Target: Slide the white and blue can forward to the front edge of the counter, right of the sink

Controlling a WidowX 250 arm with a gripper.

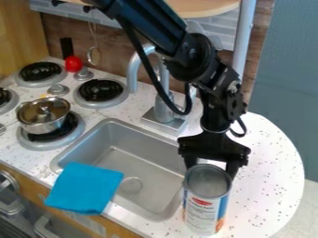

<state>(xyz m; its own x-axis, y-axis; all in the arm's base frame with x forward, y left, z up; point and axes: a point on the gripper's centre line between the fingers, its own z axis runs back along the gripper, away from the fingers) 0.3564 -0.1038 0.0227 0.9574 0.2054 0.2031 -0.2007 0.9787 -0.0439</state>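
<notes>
Fingers (233,168) stand spread, seemingly at either side of the upright can (202,207).

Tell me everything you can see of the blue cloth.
The cloth is plain bright blue, roughly square and apparently soft fabric, with slightly rounded corners. It lies spread out, largely smooth, across the front left part of the sink and the counter edge, its lower part over the wooden front. Nothing rests on it.

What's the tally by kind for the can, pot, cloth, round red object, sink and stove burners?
Can: 1
Pot: 1
Blue cloth: 1
Round red object: 1
Sink: 1
Burners: 4, one cut off by the left edge
Total: 9
</notes>
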